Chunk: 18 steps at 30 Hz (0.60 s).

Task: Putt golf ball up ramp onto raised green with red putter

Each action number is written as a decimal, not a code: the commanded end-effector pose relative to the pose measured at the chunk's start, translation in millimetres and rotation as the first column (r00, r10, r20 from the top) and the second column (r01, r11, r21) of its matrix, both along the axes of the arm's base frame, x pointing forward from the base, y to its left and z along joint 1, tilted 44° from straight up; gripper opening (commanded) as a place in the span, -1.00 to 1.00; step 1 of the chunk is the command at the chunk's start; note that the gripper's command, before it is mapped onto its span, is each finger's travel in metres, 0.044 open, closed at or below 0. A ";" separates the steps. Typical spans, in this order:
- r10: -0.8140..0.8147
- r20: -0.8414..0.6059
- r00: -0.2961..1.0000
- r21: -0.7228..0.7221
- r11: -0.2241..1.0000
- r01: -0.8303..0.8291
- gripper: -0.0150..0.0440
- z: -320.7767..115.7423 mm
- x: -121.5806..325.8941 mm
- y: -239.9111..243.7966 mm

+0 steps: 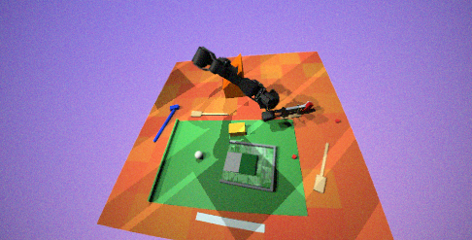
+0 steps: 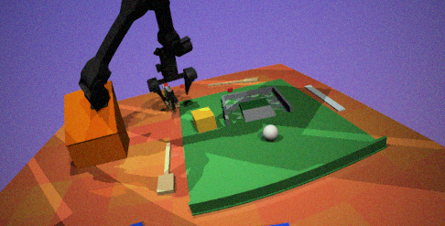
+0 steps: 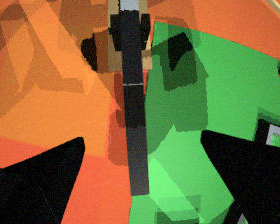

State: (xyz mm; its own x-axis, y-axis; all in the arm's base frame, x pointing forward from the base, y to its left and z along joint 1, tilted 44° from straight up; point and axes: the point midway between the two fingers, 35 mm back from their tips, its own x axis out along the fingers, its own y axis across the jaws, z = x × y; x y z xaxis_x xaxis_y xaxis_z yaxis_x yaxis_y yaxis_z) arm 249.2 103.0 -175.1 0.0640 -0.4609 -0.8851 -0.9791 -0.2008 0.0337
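Red-tipped and white along its shaft, with a dark grip, the putter (image 1: 291, 110) rests on a small wooden stand on the orange table (image 1: 359, 178) at about one o'clock from the raised green (image 1: 249, 166), just off the mat's (image 1: 194, 188) far edge; it looks thin, stiff and light, liable to roll or pivot if pinched near an end, so mid-shaft seems the place to grasp. The gripper (image 2: 171, 82) hangs right above it, fingers spread wide and empty. The golf ball (image 1: 199, 154) sits at nine o'clock from the green.
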 end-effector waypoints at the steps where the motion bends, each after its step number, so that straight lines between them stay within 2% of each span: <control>1: 0.004 -0.013 1.000 -0.015 1.000 -0.004 1.00 -6.5 -3.9 -9.5; 18: 0.004 -0.013 1.000 -0.016 1.000 -0.004 1.00 -20.7 -1.8 -23.2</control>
State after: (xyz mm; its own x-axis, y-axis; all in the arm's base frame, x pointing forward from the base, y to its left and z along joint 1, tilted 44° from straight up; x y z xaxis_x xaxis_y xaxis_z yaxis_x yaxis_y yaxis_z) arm 249.5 85.1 -192.0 0.0579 -0.4664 -0.8827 -0.9791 -0.1992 0.0411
